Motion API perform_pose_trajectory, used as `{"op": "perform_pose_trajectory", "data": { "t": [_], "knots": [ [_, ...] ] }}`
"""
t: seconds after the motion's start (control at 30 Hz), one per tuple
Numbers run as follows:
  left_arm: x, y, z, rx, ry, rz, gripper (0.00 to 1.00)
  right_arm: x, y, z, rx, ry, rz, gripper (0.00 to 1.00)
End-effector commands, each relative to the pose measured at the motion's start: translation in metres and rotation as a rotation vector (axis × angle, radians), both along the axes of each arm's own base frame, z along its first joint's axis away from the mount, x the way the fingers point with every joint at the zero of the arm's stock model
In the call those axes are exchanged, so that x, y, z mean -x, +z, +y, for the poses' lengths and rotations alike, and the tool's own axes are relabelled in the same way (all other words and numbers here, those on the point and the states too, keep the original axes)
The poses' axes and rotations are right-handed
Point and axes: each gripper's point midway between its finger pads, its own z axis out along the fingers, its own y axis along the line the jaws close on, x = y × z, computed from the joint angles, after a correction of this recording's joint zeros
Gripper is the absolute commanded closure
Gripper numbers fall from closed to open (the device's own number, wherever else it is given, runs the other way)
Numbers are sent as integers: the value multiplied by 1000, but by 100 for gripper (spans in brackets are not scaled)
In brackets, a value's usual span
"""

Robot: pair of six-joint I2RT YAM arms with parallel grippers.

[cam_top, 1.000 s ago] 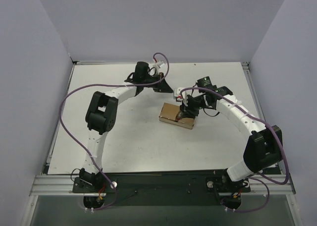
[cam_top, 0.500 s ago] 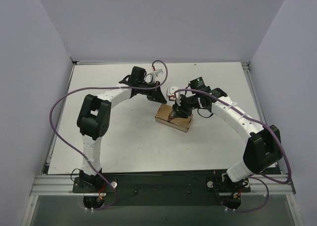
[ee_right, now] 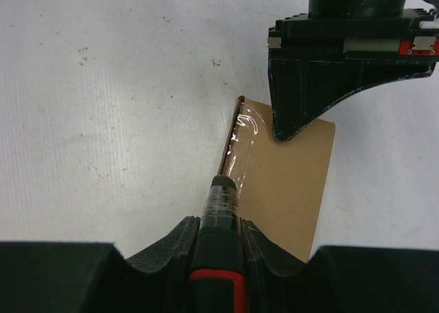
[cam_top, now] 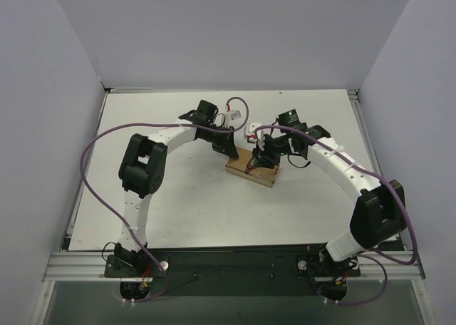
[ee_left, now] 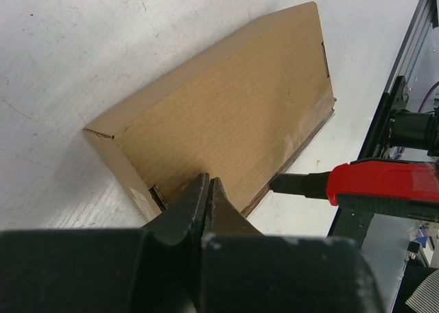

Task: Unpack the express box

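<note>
Jaws: right gripper [ee_right: 219,232] clenched on the utility knife [ee_right: 221,206], tip at the taped seam of the express box [ee_left: 233,114]. Left gripper [ee_left: 209,189] pinched closed on nothing, tips pressing the box top. Box lies mid-way on the table [cam_top: 178,204]. Step looks like slitting tape. Next: draw blade along seam, shallow, left pinning box.

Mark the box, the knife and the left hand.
box [ee_left: 233,114], left wrist view, top face.
knife [ee_left: 384,182], left wrist view, red handle.
left hand [ee_left: 208,181], left wrist view, between its closed fingertips.
</note>
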Motion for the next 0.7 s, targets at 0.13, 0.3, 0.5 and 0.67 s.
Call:
{"op": "perform_pose_trajectory", "data": {
  "t": [0.13,0.3,0.5,0.67],
  "knots": [
    [-7,-18,8,-86,10,-32,100,11,5,-10,1,22,-7,100],
    [-6,-23,9,-104,0,-38,100,14,5,-17,12,9,-5,100],
    [-6,-27,10,-122,3,-43,100,15,5,-27,29,-18,1,100],
    [-7,-28,11,-127,6,-46,100,20,3,-35,44,-30,17,100]
  ]
}}
